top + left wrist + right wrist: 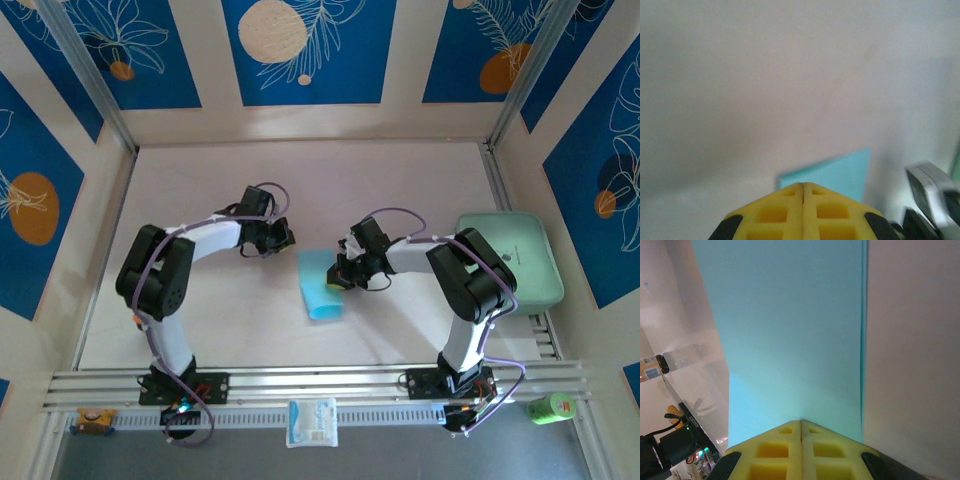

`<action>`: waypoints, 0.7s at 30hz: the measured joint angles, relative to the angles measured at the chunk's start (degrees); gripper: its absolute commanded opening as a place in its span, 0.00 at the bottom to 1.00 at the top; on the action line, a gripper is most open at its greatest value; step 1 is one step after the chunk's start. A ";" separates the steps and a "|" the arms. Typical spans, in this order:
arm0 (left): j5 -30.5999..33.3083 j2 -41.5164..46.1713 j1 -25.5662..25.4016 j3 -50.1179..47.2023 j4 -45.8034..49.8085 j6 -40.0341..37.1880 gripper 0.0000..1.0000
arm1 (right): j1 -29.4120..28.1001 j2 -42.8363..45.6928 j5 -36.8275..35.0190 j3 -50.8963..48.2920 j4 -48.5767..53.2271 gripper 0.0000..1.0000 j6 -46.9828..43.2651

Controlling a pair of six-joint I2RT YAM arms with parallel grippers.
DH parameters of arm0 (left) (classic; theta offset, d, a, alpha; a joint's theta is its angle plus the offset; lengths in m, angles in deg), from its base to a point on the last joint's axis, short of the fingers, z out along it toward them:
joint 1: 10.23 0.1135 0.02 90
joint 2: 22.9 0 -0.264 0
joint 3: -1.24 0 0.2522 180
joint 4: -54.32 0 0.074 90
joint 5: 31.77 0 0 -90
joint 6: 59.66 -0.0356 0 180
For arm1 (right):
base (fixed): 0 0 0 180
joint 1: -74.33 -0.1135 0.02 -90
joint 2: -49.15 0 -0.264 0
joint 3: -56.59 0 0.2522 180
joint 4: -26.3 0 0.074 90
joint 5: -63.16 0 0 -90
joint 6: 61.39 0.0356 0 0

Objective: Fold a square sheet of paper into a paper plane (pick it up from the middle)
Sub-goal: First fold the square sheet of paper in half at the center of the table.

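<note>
Ok, both grippers were closed, with nothing visibly pinched in either. The left gripper (286, 240) was over the table (400, 180), left of centre. Its tips pointed right toward the paper (318, 285), near it but apart from it. In the left wrist view its yellow fingers (775, 215) met along a tight seam. Light blue paper lay flat on the table just ahead of the tips and a bit to the right.

The right gripper (337, 278) was at the paper's right edge, tips pointing left over the sheet. In the right wrist view its fingers (770, 455) were also seam to seam, and the paper ran straight ahead from under the tips. Bare table showed to the right of a straight paper edge. That edge carried a thin darker line; couldn't tell whether it was a fold or a shadow. Couldn't tell either whether the tips pressed on the sheet or just hung over it.

The paper lay mid-table between the two arms. From above it looked taller than wide, with its near end rounded or curled. The tray (520, 285) sat at the table's right side beyond the right arm, well apart from the paper. A packet (312, 422) lay at the near edge, between the two arm bases.
</note>
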 measured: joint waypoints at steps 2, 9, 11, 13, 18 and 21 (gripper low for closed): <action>-1.68 2.51 -1.86 -3.41 -2.64 1.03 0.00 | 0.00 0.02 -0.04 0.00 0.00 0.00 0.17; -6.71 4.24 -7.21 -14.08 -13.11 7.15 0.00 | 0.00 0.31 -0.13 -0.33 -0.04 0.00 0.17; -6.91 4.24 -7.26 -15.32 -14.29 8.17 0.00 | 0.00 0.33 -0.13 -0.37 -0.15 0.00 0.17; -6.86 4.24 -7.23 -15.61 -14.97 8.57 0.00 | 0.00 0.33 -0.13 -0.37 -0.15 0.00 0.20; -6.69 4.24 -7.23 -15.82 -16.63 8.59 0.00 | 0.00 0.42 -0.13 -0.66 -0.44 0.00 0.17; -6.40 4.24 -7.23 -16.70 -16.68 8.46 0.00 | 0.00 0.44 -0.13 -0.70 -0.59 0.00 0.20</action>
